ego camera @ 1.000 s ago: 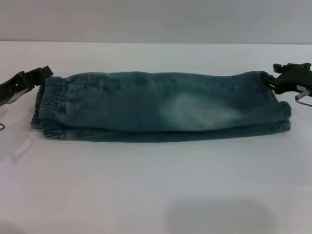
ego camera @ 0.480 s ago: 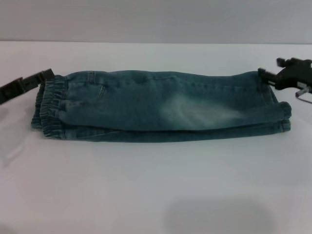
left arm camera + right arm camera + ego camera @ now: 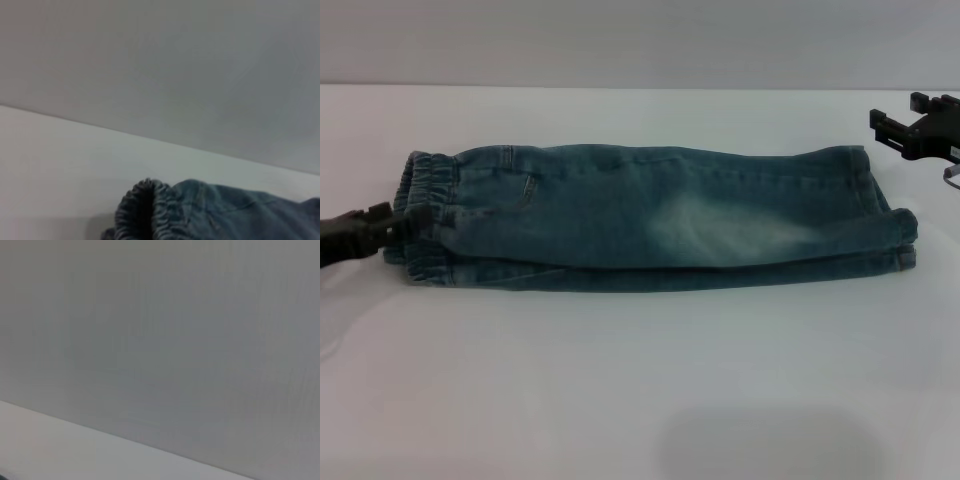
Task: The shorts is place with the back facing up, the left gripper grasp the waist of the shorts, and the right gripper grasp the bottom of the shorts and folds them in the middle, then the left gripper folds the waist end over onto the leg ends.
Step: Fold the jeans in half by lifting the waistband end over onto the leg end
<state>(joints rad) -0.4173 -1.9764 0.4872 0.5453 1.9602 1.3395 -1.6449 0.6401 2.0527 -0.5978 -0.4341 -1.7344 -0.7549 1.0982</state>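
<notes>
The faded blue-green denim shorts [image 3: 650,220] lie folded lengthwise, the all-black left gripper [image 3: 405,220] at their puckered waistband [image 3: 425,195] for the second fold, jaws' opening unclear, while the right gripper [image 3: 905,130] hovers apart, open and empty.

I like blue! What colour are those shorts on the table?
The shorts are faded blue-green denim with a whitish worn patch, clearest in the head view.

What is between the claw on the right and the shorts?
Nothing. In the head view, only bare white table separates the right gripper from the leg ends of the shorts.
</notes>
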